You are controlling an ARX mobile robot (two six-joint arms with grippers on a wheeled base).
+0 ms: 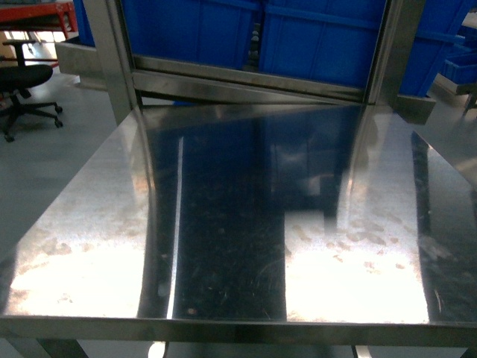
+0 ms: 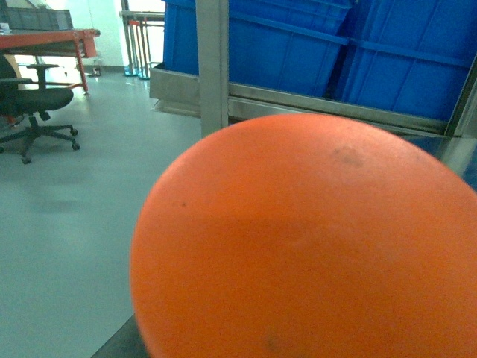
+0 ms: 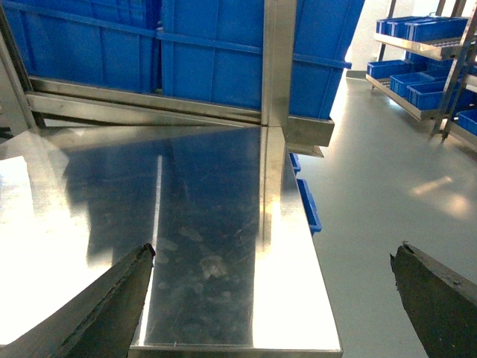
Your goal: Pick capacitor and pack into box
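Note:
No capacitor and no box show on the table. The head view holds only the bare steel table (image 1: 223, 224); neither gripper appears there. In the right wrist view my right gripper (image 3: 273, 252) stands open over the table's (image 3: 209, 194) near right corner. Its dark fingers (image 3: 112, 302) are far apart with nothing between them. In the left wrist view a large, blurred, rounded orange object (image 2: 313, 239) sits right against the camera. It fills the lower frame and hides the left jaws, so I cannot tell how they stand.
Large blue plastic bins (image 1: 320, 37) sit in a steel rack behind the table, also seen as blue bins (image 3: 209, 45). A black office chair (image 2: 37, 97) and a red bench (image 2: 45, 37) stand left on the grey floor. Shelves of small blue trays (image 3: 425, 45) stand far right.

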